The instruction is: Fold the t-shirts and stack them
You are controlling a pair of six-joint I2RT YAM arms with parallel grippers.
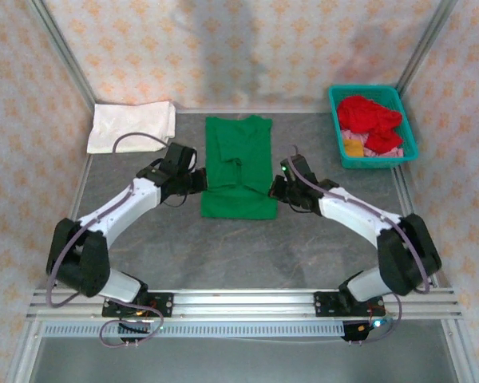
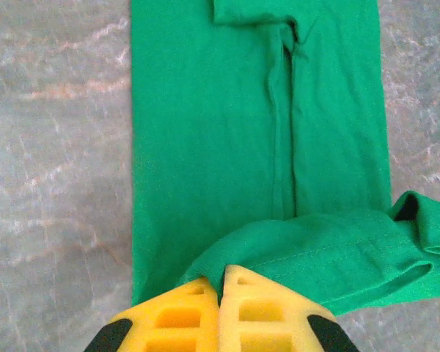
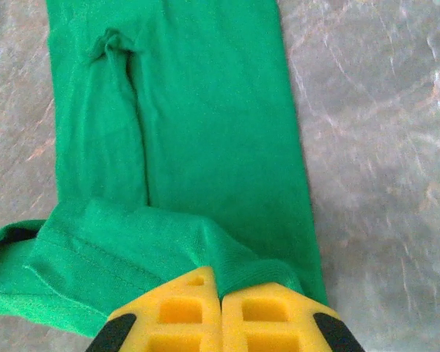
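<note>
- From my screen the table [image 1: 247,255] has a grey top with pale, marble-like veining, which I see close up in both wrist views.
- A teal plastic basket [image 1: 378,160] sits on the table at the far right corner, close to the right wall.
- The walls [image 1: 128,48] around the table carry a pale pink paper with a small orange pattern.
- A metal post [image 1: 64,56] slants up at the far left corner.
- A silver rail [image 1: 247,302] runs along the near edge.
</note>
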